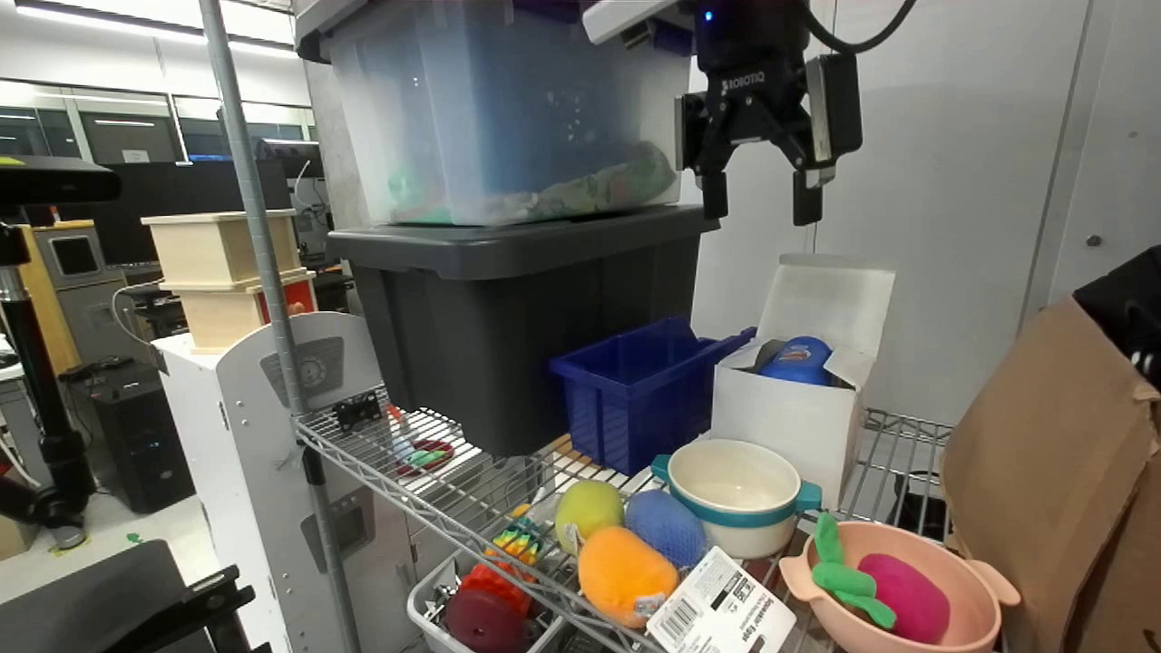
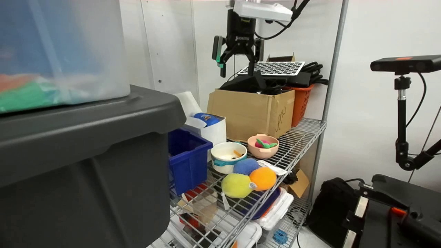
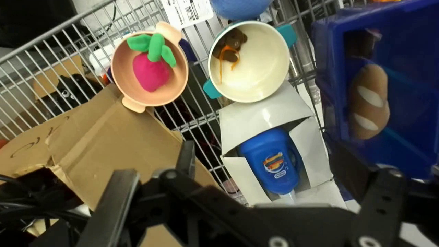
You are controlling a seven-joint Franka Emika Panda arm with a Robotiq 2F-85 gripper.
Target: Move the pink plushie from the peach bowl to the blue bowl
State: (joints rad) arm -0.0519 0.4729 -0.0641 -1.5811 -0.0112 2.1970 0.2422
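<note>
Gripper: fingers apart, nothing b/w. Pink toy sits in peach bowl. Pick approach: prob. best to centre over pink body, descend vert., tips inside rim, squeeze gently.

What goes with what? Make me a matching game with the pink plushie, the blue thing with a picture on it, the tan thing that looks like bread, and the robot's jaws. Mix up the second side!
Things:
1. pink plushie
2. blue thing with a picture
3. tan loaf-shaped thing
4. robot's jaws

Where or how:
A. in the dark blue bin
B. open, with nothing between them
C. in the peach bowl
D. in the white box

Right pairs: 1-C, 2-D, 3-A, 4-B
</note>
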